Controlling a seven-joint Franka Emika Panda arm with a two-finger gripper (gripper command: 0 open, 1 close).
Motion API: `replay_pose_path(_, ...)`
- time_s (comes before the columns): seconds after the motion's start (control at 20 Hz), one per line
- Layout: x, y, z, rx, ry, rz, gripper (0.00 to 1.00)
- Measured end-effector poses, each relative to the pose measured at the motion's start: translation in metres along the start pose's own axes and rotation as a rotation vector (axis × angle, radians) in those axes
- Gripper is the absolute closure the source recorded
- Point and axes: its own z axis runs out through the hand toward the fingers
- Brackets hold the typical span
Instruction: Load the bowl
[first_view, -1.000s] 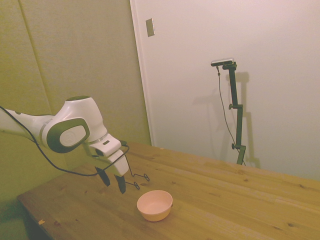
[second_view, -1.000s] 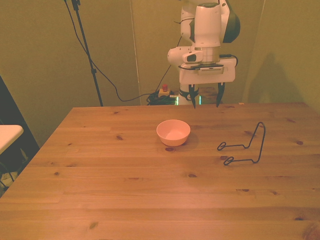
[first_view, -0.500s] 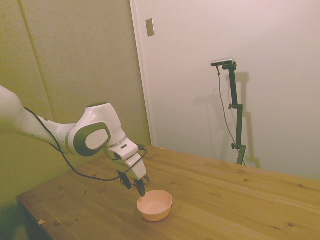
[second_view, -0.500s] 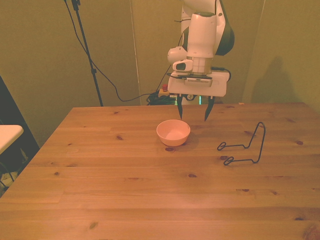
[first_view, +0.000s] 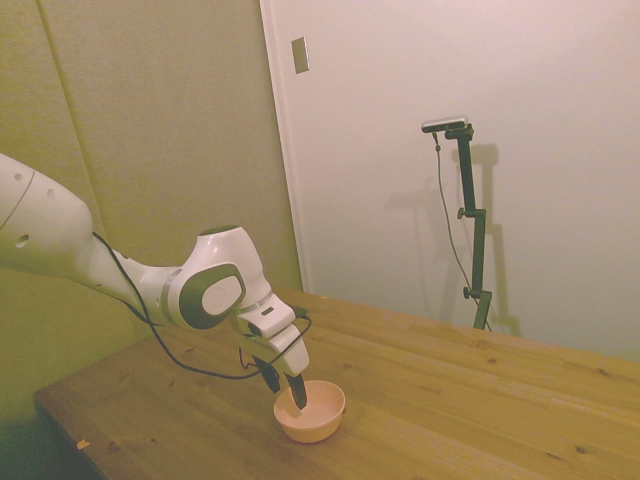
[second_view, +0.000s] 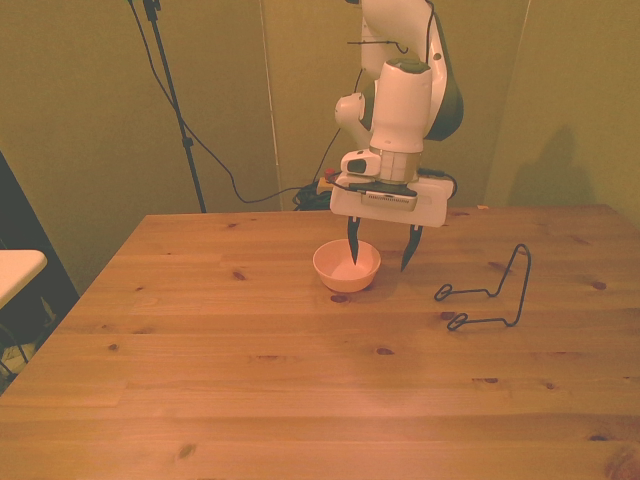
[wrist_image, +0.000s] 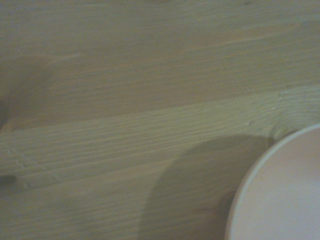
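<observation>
The small pale pink bowl (second_view: 340, 270) stands upright on the wooden table (second_view: 250, 380), with nothing visible in it. My gripper (second_view: 380, 250) is open and low over the bowl's rim on the front view's right side. One finger (second_view: 352, 245) reaches down inside the bowl, the other sits outside it. From the side, the gripper (first_view: 285, 387) dips into the far-left part of the bowl (first_view: 318, 420). A curved piece of the bowl's rim (wrist_image: 280, 200) fills one corner of the wrist view, with bare wood around it.
A thin black wire rack (second_view: 495, 295) stands on the table to the front view's right of the bowl, about a hand's width from the gripper. A white object (second_view: 12, 268) sits beyond the table's edge at the front view's left.
The gripper came down and forward from behind the bowl until it straddles the rim, staying open. The bowl and the rack have not moved.
</observation>
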Motion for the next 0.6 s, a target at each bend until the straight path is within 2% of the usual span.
replay_pose_path(0.6,0.0045,0.0038,0.0083,-0.008,-0.009,0.013,1.0)
